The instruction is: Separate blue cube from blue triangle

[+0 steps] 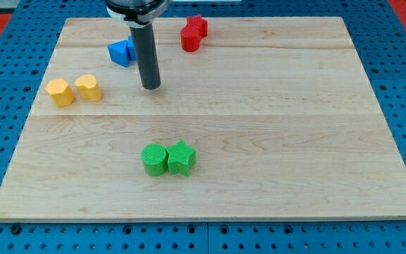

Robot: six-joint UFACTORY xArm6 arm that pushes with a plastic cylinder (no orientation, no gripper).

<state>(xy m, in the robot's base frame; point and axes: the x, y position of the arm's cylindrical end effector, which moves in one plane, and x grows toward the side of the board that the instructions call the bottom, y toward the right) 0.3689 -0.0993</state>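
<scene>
Far left, two yellow blocks (74, 89) sit touching, close enough to get clipped by a wide sweep. Next, the blue blocks (120, 52), triangle showing, cube mostly hidden behind the rod, so I can't tell where one ends. The tip (151, 87), a bare rod holding nothing, rests just below-right; pushing blind could shove both together. Green pair (168, 158) sits well clear, red blocks (193, 32) nearer.
</scene>
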